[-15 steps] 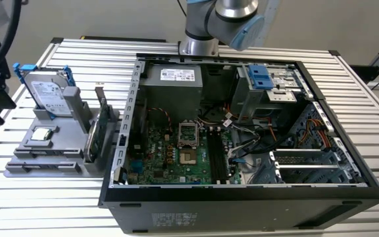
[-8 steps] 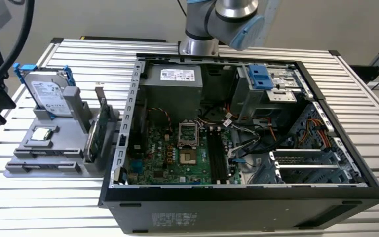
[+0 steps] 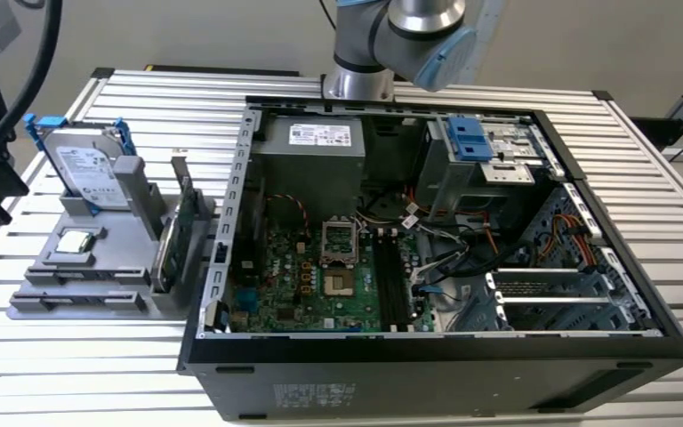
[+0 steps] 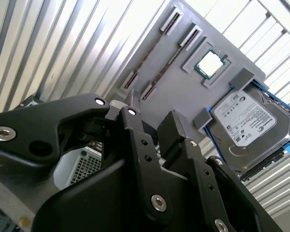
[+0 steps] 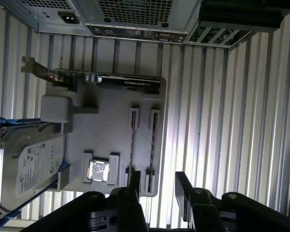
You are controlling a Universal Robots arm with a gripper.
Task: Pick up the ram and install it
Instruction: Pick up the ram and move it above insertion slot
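The arm [image 3: 404, 36] rises behind the case [image 3: 437, 365]. Its gripper [image 5: 158, 182] hangs over the gray tray [image 5: 111, 125] with its fingers apart, gripping nothing. Two ram sticks [image 5: 133, 145] stand on edge in the tray's slots, side by side, near the fingertips. Also on the tray are one drive [image 5: 31, 164], one chip [image 5: 98, 170] and one card [image 5: 111, 81].

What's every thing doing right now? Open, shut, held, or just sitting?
gripper: open, holding nothing.
ram: on edge in the grey holder, not picked up.
hard drive: standing in the holder.
processor chip: lying flat in the holder.
green circuit card: standing on edge in the holder.
computer case: on its side, panel off.
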